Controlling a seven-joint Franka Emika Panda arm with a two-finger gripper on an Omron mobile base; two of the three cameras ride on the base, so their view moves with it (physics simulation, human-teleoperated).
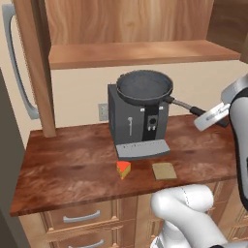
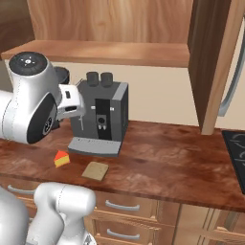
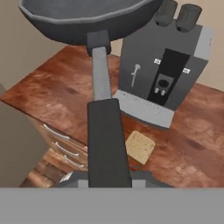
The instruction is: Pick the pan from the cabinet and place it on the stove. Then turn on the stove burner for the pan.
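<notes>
The pan (image 1: 144,87) is a dark round frying pan that hangs in the air over the counter, level with the top of the coffee machine. Its long black handle (image 1: 190,109) points right into my gripper (image 1: 213,117), which is shut on it. In the hand view the handle (image 3: 105,131) runs up from my gripper (image 3: 106,181) to the pan bowl (image 3: 83,17). The cabinet (image 1: 135,54) is above, its wooden shelf bare and its door (image 1: 36,68) standing open at the left. A corner of the black stove (image 2: 235,149) lies at the far right of the counter.
A grey coffee machine (image 1: 137,127) stands on the wooden counter (image 1: 68,169) behind and to one side of the pan. A cheese wedge (image 1: 123,169) and a tan bread slice (image 1: 164,171) lie in front of it. Drawers (image 1: 81,217) run below. The other open cabinet door (image 2: 215,62) hangs between machine and stove.
</notes>
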